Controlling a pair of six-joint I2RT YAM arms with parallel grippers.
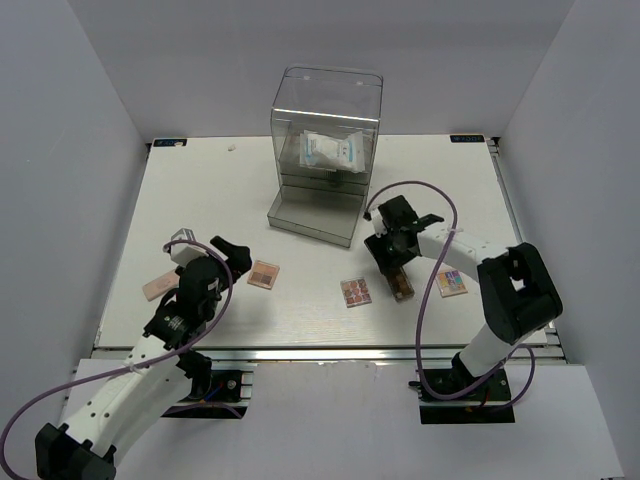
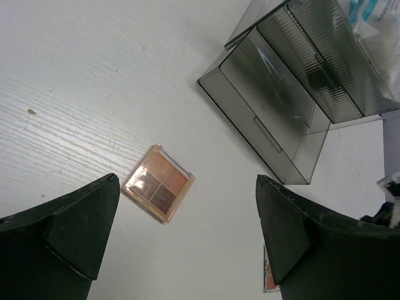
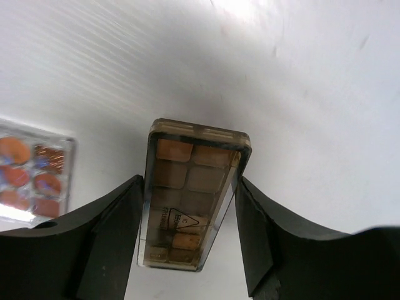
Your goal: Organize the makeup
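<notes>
My right gripper (image 1: 397, 268) (image 3: 189, 182) points down at the table, both fingers pressed against the long sides of the long narrow brown palette (image 1: 401, 284) (image 3: 190, 194), which lies slightly tilted. A multicoloured palette (image 1: 452, 282) (image 3: 31, 178) lies just to its right. A reddish palette (image 1: 356, 292) lies to its left. My left gripper (image 1: 210, 250) (image 2: 187, 237) hangs open and empty above a four-pan brown palette (image 1: 263, 273) (image 2: 158, 183). A pink palette (image 1: 158, 288) lies at the far left. The white blue-printed packet (image 1: 330, 152) (image 2: 375, 19) sits inside the clear box.
The clear acrylic drawer box (image 1: 325, 110) (image 2: 337, 75) stands at the back centre, its lowest drawer (image 1: 312, 218) (image 2: 281, 125) pulled out toward the arms. Purple cables loop beside both arms. White walls enclose the table on three sides.
</notes>
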